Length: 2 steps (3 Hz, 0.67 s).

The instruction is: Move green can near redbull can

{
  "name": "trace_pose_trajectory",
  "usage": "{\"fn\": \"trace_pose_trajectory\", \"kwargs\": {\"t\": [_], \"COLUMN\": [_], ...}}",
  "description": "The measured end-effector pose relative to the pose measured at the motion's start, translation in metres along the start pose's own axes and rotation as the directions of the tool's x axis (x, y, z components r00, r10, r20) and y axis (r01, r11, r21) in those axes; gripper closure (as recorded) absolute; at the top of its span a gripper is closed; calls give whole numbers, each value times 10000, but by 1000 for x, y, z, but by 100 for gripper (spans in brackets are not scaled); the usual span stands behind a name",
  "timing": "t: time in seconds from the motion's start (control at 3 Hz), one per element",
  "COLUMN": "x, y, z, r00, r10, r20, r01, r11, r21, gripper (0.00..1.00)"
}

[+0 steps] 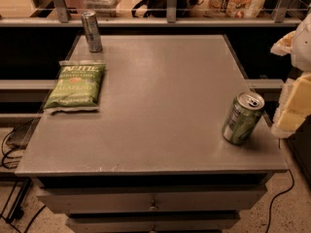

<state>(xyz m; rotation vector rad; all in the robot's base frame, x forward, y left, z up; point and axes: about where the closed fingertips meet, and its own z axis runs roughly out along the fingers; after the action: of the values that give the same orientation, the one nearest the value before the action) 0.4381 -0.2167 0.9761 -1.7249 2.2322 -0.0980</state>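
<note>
The gripper (293,108) sits at the right edge of view, just off the table's (165,130) right side; it is wide open. It holds nothing visible. The green can (243,118) stands just to its left, near the table's front right corner. The redbull can (91,31) stands upright at the far left corner, well apart. A green chip bag (75,86) lies flat in front of it. The drawers (153,202) below are shut.

Grey drawered table (165,106) on speckled floor (297,213)
</note>
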Motion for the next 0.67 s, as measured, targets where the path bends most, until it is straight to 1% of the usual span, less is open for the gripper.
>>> {"fn": "trace_pose_trajectory", "kwargs": {"t": [0.33, 0.67], "x": [0, -1], "y": [0, -1], "z": [0, 0], "r00": [10000, 9999], "r10": [1, 61], "r20": [1, 153], "r01": [-1, -62], "r11": [10000, 10000], "r21": [1, 59], "gripper": [0, 0]}}
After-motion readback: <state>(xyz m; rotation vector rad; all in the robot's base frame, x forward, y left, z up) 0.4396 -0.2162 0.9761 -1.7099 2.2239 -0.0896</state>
